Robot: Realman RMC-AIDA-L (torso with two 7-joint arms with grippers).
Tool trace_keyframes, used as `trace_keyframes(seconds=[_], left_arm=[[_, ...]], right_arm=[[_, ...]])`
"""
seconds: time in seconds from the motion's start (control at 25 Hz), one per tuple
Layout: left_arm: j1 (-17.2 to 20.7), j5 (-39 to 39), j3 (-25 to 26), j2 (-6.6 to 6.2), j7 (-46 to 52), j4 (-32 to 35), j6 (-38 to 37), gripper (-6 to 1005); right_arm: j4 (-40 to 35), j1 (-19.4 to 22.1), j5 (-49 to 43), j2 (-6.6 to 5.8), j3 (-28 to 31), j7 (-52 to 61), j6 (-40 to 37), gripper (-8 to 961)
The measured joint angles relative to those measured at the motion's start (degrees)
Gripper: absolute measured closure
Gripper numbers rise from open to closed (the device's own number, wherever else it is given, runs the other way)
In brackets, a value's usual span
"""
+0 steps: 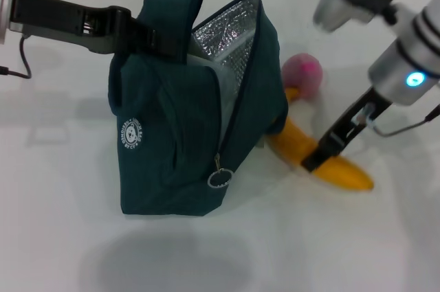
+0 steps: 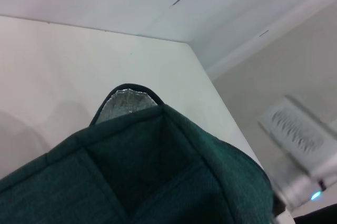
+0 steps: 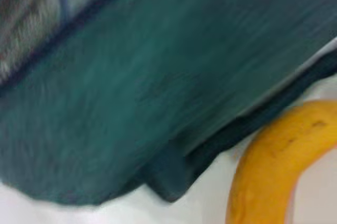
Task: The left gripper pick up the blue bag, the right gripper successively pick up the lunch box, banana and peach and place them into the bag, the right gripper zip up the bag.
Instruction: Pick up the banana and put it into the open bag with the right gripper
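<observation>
Banana (image 1: 330,165) half hidden behind blue bag (image 1: 185,134) on white table (image 1: 69,237), right gripper (image 1: 317,154) closed across its middle. Peach (image 1: 303,74) just behind. Left gripper (image 1: 148,39) clamped on bag's upper edge, foil lining exposed. Logo lettering unreadable. Right wrist view blurred: only teal fabric, banana curve.

Left arm: reaches in level from the left, left claw (image 1: 148,36) clamped shut.
Right arm: angles down from upper right, right claw (image 1: 317,156) low.
</observation>
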State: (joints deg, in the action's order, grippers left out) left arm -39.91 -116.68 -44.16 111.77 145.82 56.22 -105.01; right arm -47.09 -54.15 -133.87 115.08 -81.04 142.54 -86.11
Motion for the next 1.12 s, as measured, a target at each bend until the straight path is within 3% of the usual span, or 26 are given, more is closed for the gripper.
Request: trace_keyframes(seconds=[0.32, 0.44, 0.8, 0.96, 1.12], left_arm=[[0.01, 0.09, 0.15, -0.07, 0.00, -0.09, -0.06, 963], [0.01, 0.14, 0.21, -0.07, 0.00, -0.09, -0.08, 963], [-0.04, 0.15, 0.25, -0.07, 0.21, -0.17, -0.10, 964], [0.01, 0.32, 0.32, -0.07, 0.38, -0.18, -0.10, 964], [0.14, 1.30, 0.38, -0.22, 0.41, -1.03, -0.79, 964]], right_arm=[[-7.63, 4.43, -0.70, -2.72, 14.18, -0.52, -3.60, 510], [-9.37, 5.98, 0.45, -3.10, 18.05, -1.52, -3.80, 510], [-11.43, 10.10, 9.46, -3.21, 27.33, -6.65, -5.40, 526], [-12.90, 13.20, 21.28, -3.03, 31.85, -11.47, -7.39, 527], [-12.55, 16.28, 32.67, -2.52, 32.45, -17.24, -8.04, 527]])
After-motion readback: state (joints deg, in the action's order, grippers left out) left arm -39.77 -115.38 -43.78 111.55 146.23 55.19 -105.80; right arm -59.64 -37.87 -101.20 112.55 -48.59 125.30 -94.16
